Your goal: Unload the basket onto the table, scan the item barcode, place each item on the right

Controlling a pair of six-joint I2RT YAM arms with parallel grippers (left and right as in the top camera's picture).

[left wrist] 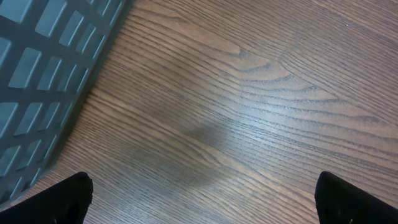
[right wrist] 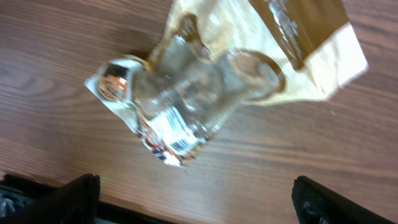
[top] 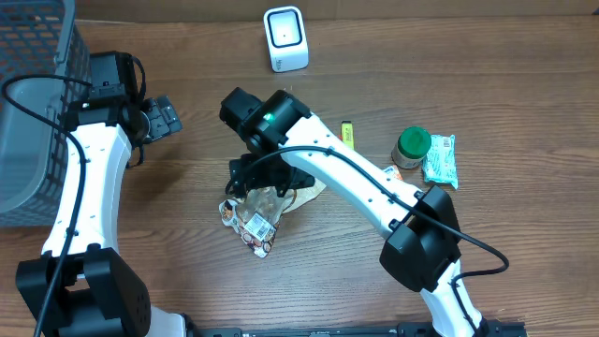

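Packet (top: 255, 217): flat on worktop (top: 168, 225), centre-front, long axis diagonal.
Right fingers (right wrist: 74, 202): apart, empty, hovering over it. Packet lies just ahead of them, askew to their gap. Nearer arm.
Left fingers (left wrist: 68, 202): apart, empty, beside basket (left wrist: 37, 62), well apart from packet.
Scanner (top: 284, 39): far edge.

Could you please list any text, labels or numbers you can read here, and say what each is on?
No text is legible.
Bag: white label with a barcode, print blurred.
Teal packet: print too small to read.
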